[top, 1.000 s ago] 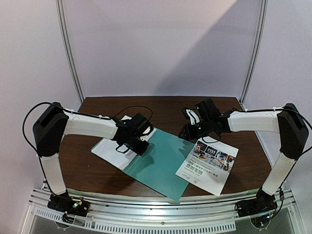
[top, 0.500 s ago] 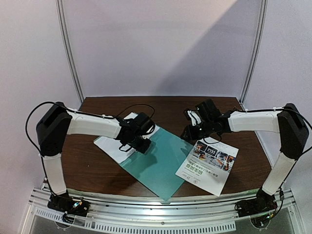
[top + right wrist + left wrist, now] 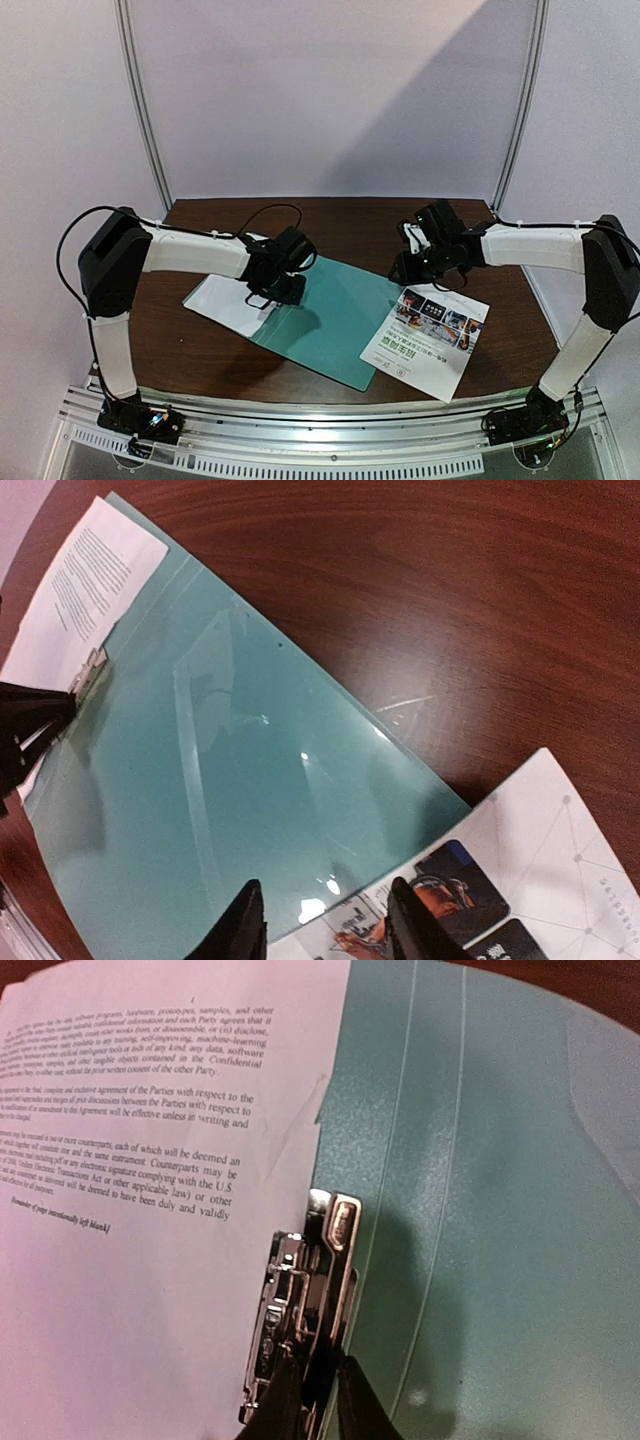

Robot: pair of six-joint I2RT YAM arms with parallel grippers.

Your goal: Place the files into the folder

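Overhead, shows folder point(image 3: 335, 315) flat on table point(image 3: 200, 350), text sheet point(image 3: 222, 300) jutting from its left side, colour sheet point(image 3: 430, 335) meeting its right edge; left wrist: finds left gripper point(image 3: 318, 1380) pinching metal clip point(image 3: 300, 1290) at folder's spine; right wrist: finds right gripper point(image 3: 325, 905) spread above folder and colour sheet.

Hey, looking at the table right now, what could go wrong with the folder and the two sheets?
1. The left tool nips only the end of the clip; it may slip off.
2. The text sheet shows a crease beside the clip; tugging the folder could crumple it more.
3. The colour sheet overlaps the folder's corner and the right tool hangs open above it, so a shifting folder might drag it.
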